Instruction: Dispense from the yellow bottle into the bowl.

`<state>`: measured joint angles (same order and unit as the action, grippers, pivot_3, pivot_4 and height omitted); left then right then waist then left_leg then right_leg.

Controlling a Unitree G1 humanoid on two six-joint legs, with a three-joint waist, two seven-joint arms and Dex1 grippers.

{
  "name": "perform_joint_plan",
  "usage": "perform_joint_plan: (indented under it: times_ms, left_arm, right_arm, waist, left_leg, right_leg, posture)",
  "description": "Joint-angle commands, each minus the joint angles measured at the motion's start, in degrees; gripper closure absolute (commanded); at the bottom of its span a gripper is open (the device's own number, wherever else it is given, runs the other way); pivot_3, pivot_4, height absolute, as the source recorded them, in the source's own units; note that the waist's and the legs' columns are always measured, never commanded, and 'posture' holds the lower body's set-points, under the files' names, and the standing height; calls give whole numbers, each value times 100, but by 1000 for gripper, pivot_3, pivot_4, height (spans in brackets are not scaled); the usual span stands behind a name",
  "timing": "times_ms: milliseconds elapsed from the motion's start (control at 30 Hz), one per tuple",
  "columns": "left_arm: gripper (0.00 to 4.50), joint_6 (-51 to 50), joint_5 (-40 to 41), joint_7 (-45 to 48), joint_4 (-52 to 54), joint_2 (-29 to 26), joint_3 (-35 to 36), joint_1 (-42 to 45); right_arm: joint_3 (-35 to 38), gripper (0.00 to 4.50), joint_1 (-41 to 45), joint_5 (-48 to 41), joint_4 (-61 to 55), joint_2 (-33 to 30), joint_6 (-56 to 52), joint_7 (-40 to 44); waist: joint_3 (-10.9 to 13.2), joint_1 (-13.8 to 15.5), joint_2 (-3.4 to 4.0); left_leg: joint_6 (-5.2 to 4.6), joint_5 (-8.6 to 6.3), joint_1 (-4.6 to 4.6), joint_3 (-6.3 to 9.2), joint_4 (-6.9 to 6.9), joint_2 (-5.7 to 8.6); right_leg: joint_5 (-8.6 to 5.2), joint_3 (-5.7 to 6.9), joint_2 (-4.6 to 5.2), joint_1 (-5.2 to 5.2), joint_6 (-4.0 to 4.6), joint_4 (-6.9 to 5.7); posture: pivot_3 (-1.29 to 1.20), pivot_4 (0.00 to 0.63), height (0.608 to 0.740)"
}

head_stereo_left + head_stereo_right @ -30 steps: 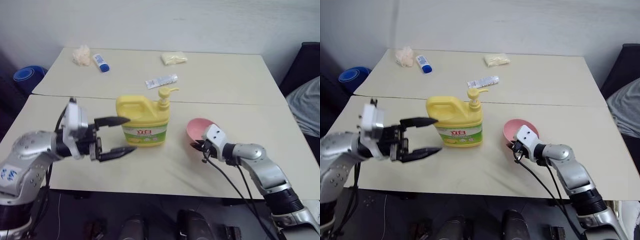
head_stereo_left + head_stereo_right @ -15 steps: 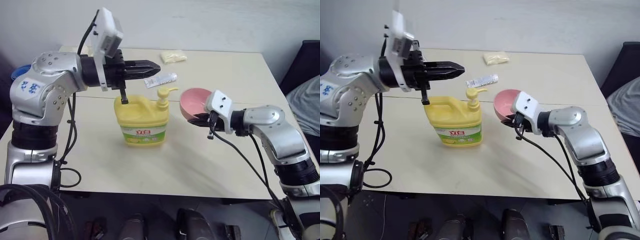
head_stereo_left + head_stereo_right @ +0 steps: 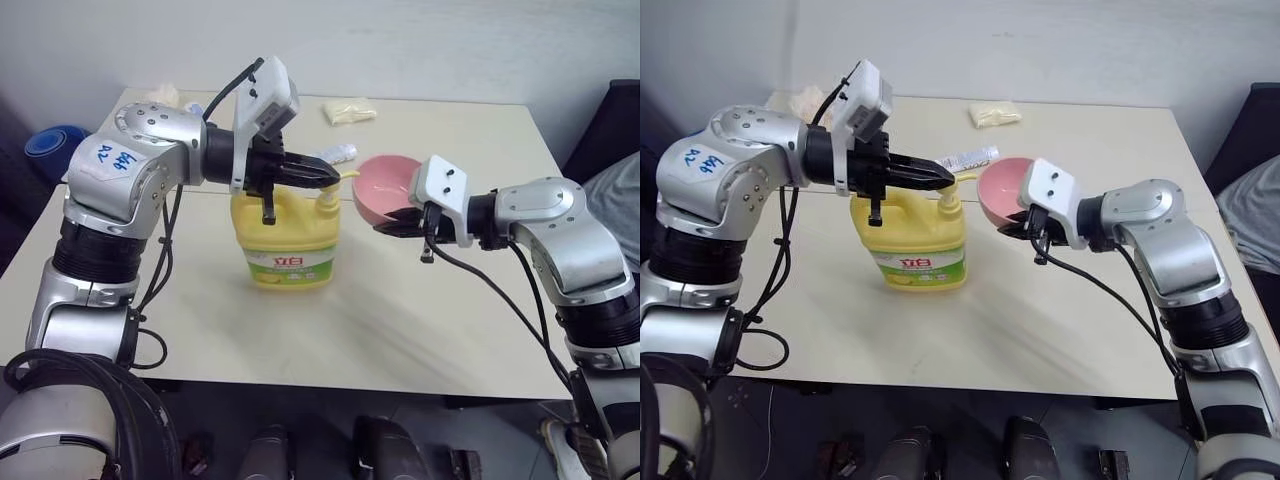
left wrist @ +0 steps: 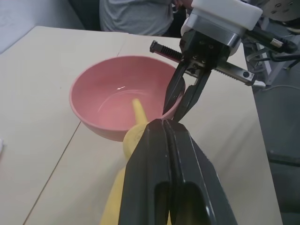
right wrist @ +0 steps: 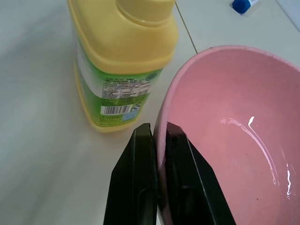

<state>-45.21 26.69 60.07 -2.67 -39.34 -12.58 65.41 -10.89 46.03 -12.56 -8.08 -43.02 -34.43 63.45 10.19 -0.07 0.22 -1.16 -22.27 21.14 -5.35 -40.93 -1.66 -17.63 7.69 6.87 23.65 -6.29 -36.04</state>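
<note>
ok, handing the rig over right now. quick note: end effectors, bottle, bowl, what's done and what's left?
Left end effector: shut, empty, fingers together right over the pump head of the yellow bottle; contact with the pump cannot be judged.
Right end effector: shut on the rim of the pink bowl, holding it off the table, tilted, beside the pump.
Bottle stands upright on the table. In the left wrist view the spout points over the bowl.
Done: bowl picked up and brought to the spout; left closed for pressing.
Left: press the pump; I can't tell whether anything has been dispensed, the bowl's inside only shows a wet-looking shine.
</note>
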Motion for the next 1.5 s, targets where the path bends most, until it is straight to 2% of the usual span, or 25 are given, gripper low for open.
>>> perform_joint_plan:
  times_ms: [33,600,900,1500]
  left_arm:
    - [4470,-162,-369,72,-93,-91,-276,56]
    - [4470,-252,-464,9,-378,290,45,515]
    - [4470,92,-1104,211,-398,52,-454,274]
    - [4470,127,-1247,363,-649,245,-659,-148]
  right_arm:
    - [88,4500,116,-75,-340,-139,-91,59]
    - [84,4500,-70,-141,-684,-156,-401,101]
    - [122,4500,-43,-109,-664,-140,-354,57]
    - [-103,4500,261,106,35,42,241,157]
  waist:
    - [0,-2,0]
    - [0,2,0]
    - [0,-3,0]
    - [-5,-3,-2]
  left_leg:
    - [0,0,-1,0,-2,0]
    - [0,0,1,2,-8,-1]
    - [0,0,-3,0,-8,-1]
    - [0,0,-20,0,-16,-1]
  right_leg:
    - [0,-1,0,0,0,-2]
    - [0,-2,1,1,0,-10]
    - [0,-3,1,0,0,-12]
    - [0,-6,2,-14,0,-22]
  posture:
    - [0,150,740]
    - [0,150,740]
    - [0,150,740]
    - [0,150,740]
